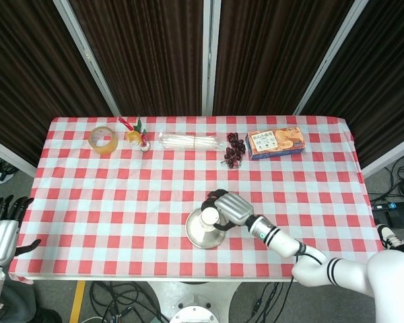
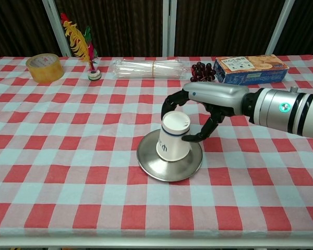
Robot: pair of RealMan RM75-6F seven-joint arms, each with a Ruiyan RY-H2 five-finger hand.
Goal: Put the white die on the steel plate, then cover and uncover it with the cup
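Note:
An upside-down white paper cup [image 2: 173, 137] [image 1: 209, 217] stands on the round steel plate [image 2: 161, 167] [image 1: 196, 235] near the table's front middle. My right hand [image 2: 201, 112] [image 1: 227, 209] grips the cup from the right side, fingers curled around its upper half. The cup leans slightly to the right. The white die is hidden; I see it in neither view. My left hand [image 1: 1, 225] hangs off the table's left edge, fingers apart and holding nothing.
Along the far edge lie a yellow tape roll [image 2: 44, 67], a feather shuttlecock [image 2: 86, 52], a bundle of clear straws [image 2: 152, 67], dark grapes [image 2: 202, 71] and a biscuit box [image 2: 250, 67]. The red-checked cloth [image 2: 68, 156] covers the table.

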